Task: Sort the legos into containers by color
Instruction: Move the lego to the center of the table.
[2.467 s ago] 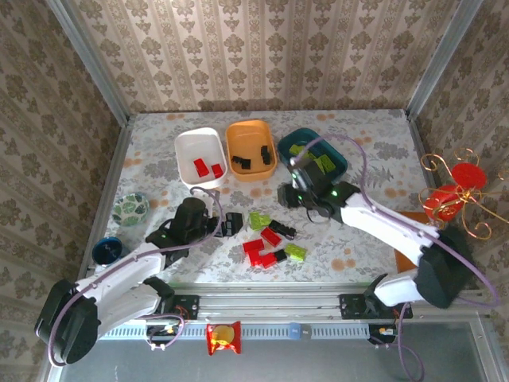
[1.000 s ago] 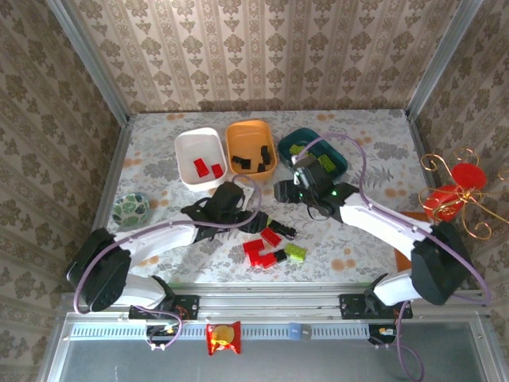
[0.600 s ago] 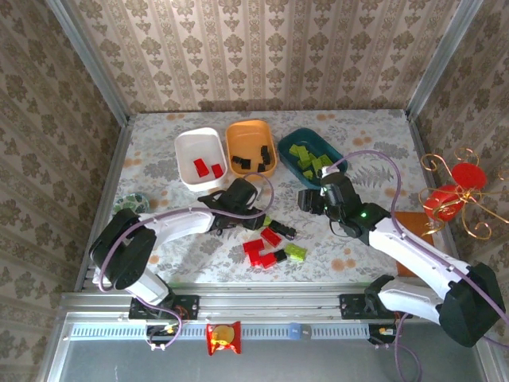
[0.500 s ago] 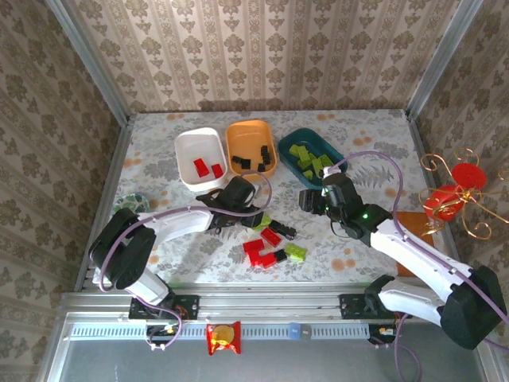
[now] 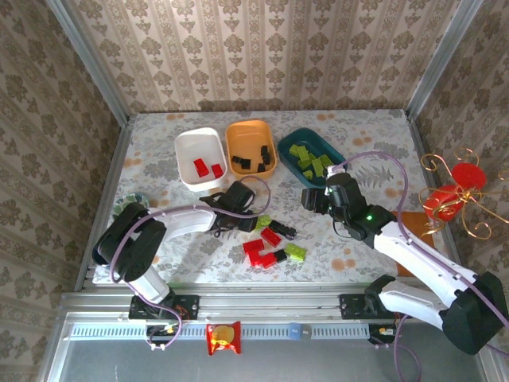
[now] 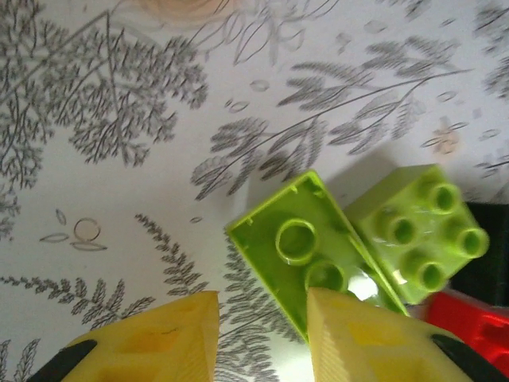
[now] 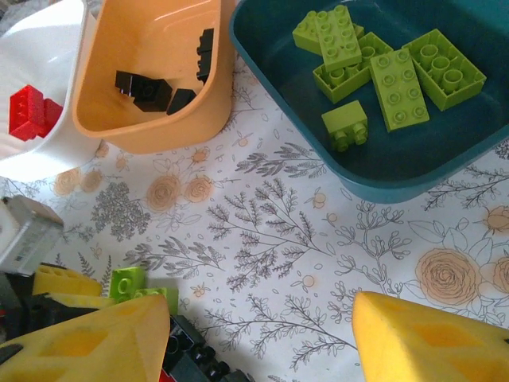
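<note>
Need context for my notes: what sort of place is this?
Probably a staged robot test booth: wallpapered panels on metal posts, a floral tablecloth, and a mounting rail at the near edge.

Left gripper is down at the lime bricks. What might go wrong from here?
1. The upturned lime brick lies off-centre, partly covered by one finger of the left gripper rather than between the two; a pinch may miss or flick it.
2. A second lime brick lies against it, a red brick close by; either might get nudged or dragged along.

Loose legos [image 5: 256, 247] before three containers [image 5: 245, 137]
</note>
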`<state>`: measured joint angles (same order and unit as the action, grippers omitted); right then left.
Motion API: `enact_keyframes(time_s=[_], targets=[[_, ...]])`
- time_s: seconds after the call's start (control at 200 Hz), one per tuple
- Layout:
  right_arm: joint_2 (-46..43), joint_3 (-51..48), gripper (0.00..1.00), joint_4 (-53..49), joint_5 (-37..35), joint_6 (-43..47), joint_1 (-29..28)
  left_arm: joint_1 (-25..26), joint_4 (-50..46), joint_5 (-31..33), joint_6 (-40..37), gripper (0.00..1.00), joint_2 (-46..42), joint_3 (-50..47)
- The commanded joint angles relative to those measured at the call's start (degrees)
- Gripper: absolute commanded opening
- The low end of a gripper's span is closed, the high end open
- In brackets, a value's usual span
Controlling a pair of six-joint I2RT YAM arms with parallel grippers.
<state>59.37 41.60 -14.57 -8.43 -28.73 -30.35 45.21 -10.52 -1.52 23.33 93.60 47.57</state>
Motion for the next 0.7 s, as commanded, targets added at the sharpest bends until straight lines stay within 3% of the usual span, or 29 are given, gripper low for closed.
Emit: enact_keyframes(time_s=[0.0,0.17,0.43,0.51,0.58,0.695], targets=[[-1.19,-0.47,0.64,-1.36,-1.35,-0.54,0.46,-1.09,-0.92,1.23,1.46,0.32,1.31,-1.70],[-1.20,-0.30,0.64,-1.41,-1.11,-0.54,0.69,-3.67,-1.72,2.12,3.53,0.28,-2.47,-5.62],[-0.67,-0.12,0.64,-0.51,-0.09,-0.54,0.86,-5.47,-6.35,4.48,2.94,0.33,-11.11,-6.81],[-0.75,-0.12,0.64,-0.67,-0.01,-0.55,0.90,-4.80,-6.21,3.05,3.19,0.41,-13.47,-6.45],[-0.97,-0.12,0.64,-0.89,-0.01,-0.42,0.99,-2.78,-6.42,3.67,3.37,0.54,-15.15,-5.64],[-1.19,-0.29,0.64,-1.05,0.15,-0.36,1.33,-1.09,-7.06,4.17,4.22,0.67,-12.46,-4.52]])
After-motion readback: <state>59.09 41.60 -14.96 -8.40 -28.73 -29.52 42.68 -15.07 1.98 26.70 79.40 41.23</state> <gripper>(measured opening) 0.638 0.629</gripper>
